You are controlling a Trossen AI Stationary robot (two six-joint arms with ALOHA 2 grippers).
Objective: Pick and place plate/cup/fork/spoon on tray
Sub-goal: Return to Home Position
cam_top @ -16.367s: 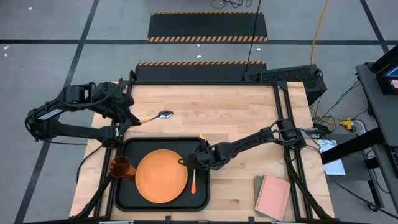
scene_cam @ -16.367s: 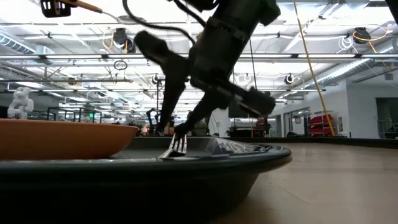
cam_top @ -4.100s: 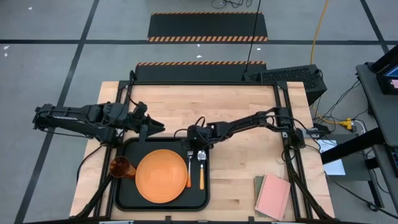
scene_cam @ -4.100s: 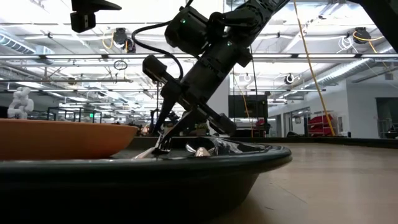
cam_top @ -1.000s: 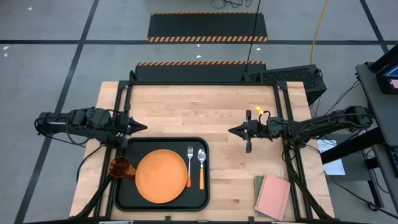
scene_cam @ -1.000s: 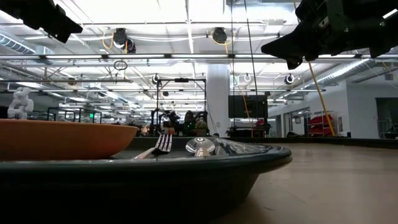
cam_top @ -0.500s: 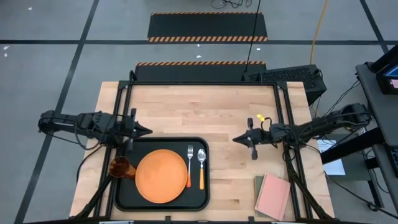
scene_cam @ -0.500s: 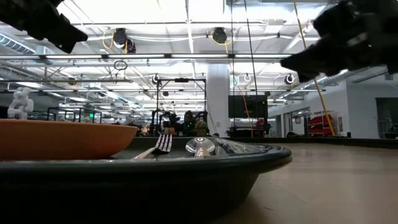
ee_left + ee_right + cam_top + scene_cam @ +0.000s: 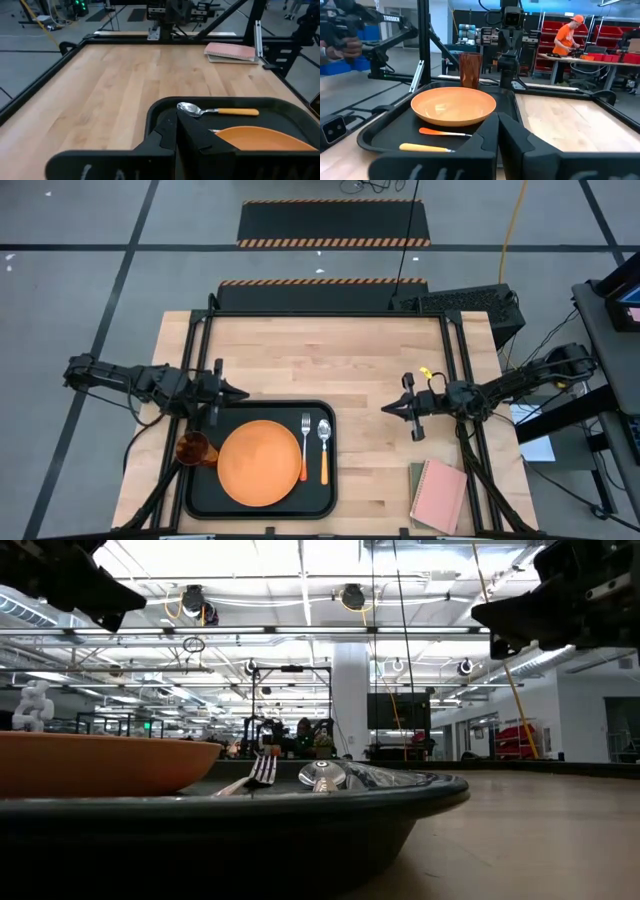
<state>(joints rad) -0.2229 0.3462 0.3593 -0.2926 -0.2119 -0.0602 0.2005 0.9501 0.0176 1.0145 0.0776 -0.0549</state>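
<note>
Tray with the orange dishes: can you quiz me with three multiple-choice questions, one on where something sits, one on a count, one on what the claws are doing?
1. Where is the cup? A on the floor; B at the tray's left side, beside the plate; C on top of the plate.
2. How many utensils lie on the tray? A one; B two; C four.
3. What do the left claw and right claw hold? A the cup; B the plate; C nothing.
Answers: B, the high view shows it just left of the plate. B, a fork and a spoon lie side by side. C, both claws are shut and empty.
</note>
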